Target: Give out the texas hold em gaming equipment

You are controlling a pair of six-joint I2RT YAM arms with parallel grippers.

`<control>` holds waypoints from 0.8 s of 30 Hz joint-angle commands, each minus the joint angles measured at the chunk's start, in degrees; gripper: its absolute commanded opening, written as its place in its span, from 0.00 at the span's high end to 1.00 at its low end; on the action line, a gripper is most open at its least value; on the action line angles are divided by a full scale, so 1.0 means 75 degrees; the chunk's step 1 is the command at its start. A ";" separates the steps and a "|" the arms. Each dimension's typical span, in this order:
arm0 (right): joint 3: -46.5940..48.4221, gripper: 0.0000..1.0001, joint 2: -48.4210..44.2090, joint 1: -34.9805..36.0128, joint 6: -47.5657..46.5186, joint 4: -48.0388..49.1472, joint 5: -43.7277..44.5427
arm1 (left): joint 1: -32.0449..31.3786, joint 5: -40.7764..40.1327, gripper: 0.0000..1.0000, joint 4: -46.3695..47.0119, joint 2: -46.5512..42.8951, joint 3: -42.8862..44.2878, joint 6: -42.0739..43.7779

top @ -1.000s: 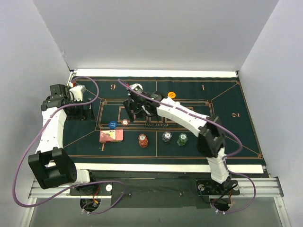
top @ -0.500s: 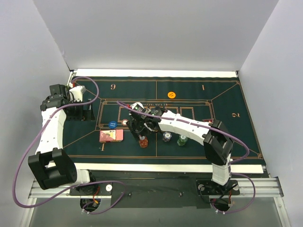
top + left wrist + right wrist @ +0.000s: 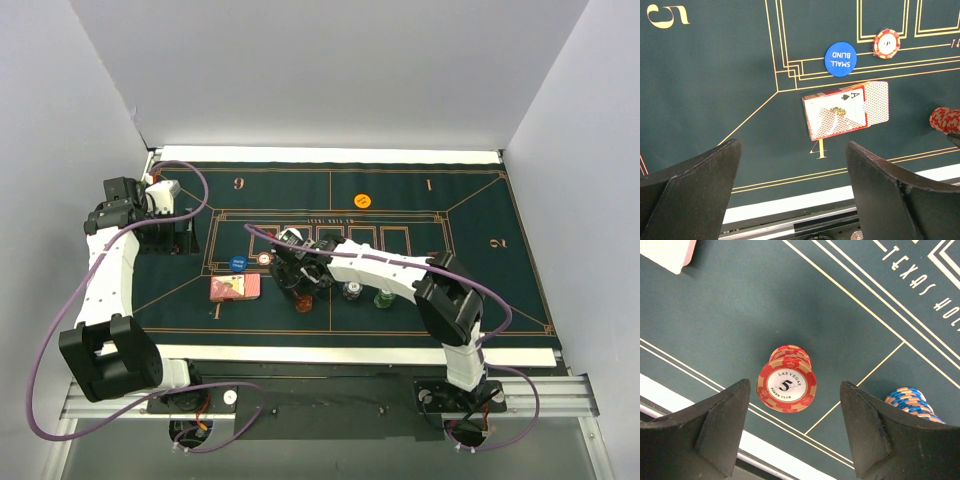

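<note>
A red poker chip stack with a "5" on top stands on the green felt mat near its front edge. My right gripper hovers open just over it, one finger on each side, not touching. From above, the right gripper covers most of the red stack. A blue-edged stack stands to its right, then a green stack. Red-backed playing cards lie face-up by the "4". My left gripper is open and empty, at the mat's left side.
A blue "small blind" disc and a single red-and-white chip lie just beyond the cards. An orange disc sits at the far middle. The white table border runs along the mat's front edge.
My right arm has swung back from the far middle of the mat to the front and come down over the red chip stack. Its jaws have narrowed slightly. The left arm has not moved.
</note>
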 commanded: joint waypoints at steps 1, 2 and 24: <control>-0.0086 0.34 0.0094 0.0054 0.0136 -0.0023 -0.0010 | 0.0055 0.0035 0.04 -0.0045 -0.0181 0.0412 0.0078; -0.0109 0.36 0.0118 0.0054 0.0147 -0.0011 -0.0010 | 0.0055 0.0035 0.04 -0.0057 -0.0192 0.0412 0.0078; -0.0496 0.70 -0.0233 0.0089 0.0218 0.0224 -0.0209 | 0.0067 -0.0059 0.04 -0.0080 -0.0192 0.0470 0.0148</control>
